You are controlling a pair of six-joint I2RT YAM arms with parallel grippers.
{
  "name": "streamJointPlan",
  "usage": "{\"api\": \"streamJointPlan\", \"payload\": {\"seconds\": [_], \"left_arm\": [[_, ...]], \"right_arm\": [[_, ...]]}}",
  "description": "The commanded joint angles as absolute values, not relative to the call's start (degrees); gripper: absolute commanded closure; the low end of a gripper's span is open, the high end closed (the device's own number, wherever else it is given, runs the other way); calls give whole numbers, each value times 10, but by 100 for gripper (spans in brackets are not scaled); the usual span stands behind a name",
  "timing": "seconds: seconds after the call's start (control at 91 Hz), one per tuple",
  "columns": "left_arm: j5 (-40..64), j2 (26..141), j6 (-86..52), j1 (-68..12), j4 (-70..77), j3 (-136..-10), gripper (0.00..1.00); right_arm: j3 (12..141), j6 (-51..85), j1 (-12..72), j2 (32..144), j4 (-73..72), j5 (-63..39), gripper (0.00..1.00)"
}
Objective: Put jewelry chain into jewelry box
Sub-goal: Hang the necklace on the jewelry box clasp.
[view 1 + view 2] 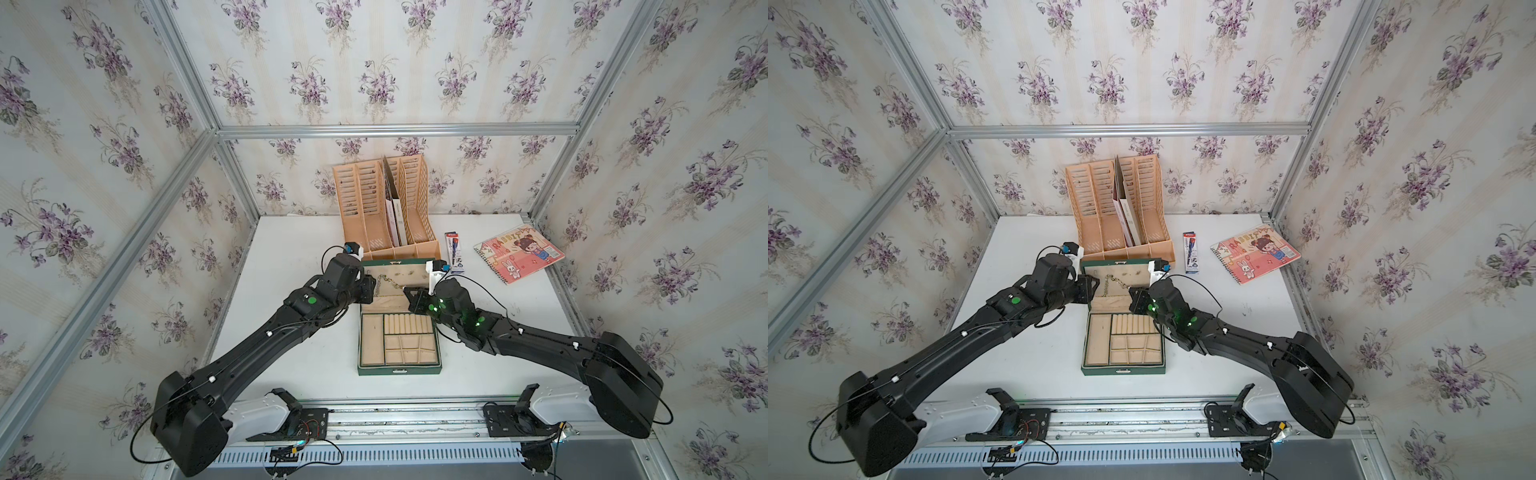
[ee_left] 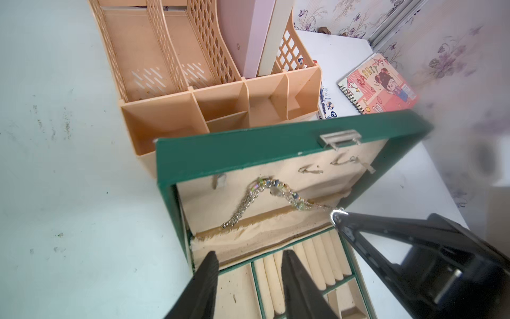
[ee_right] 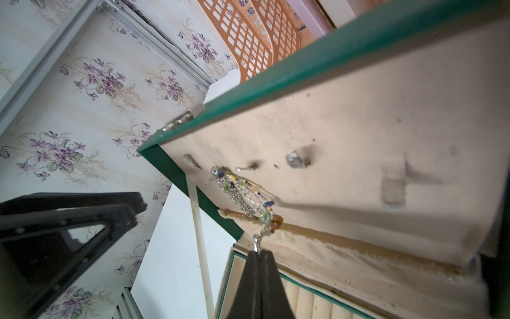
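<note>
The dark green jewelry box (image 1: 399, 370) (image 1: 1123, 370) stands open at the table's middle, its lid (image 2: 276, 146) upright. The silvery jewelry chain (image 2: 248, 201) (image 3: 242, 198) (image 1: 388, 282) drapes against the lid's beige lining: one strand hangs down, the other runs to my right gripper (image 3: 259, 251) (image 2: 338, 218). That gripper is shut on the chain's clasp end, just above the lid's hinge edge. My left gripper (image 2: 249, 252) (image 1: 372, 289) is open with nothing between its fingers, at the box's left side above the ring rolls (image 2: 317, 262).
An orange-tan file holder (image 1: 386, 212) with folders stands right behind the box lid. A pen pack (image 1: 455, 251) and a pink spiral notebook (image 1: 519, 253) lie at the back right. Wallpapered walls with metal frame bars enclose the white table (image 1: 303, 355).
</note>
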State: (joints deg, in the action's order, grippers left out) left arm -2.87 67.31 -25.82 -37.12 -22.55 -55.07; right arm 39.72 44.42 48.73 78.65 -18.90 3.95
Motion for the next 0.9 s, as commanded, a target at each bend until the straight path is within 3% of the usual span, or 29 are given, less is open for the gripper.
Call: {"api": "streamJointPlan", "payload": {"seconds": [0.0,0.648,0.89], "left_arm": [[-51,642,-280,-371,-219,-518,58],[-95,556,-335,-371,-156,-350,58],[-97,538,-337,-371,-155,-330,58]], "right_arm": [[399,428,489,792,-176,27,100],[425,431,502,879,-174,-15,100],[428,434,504,889,-169,-24,73]]}}
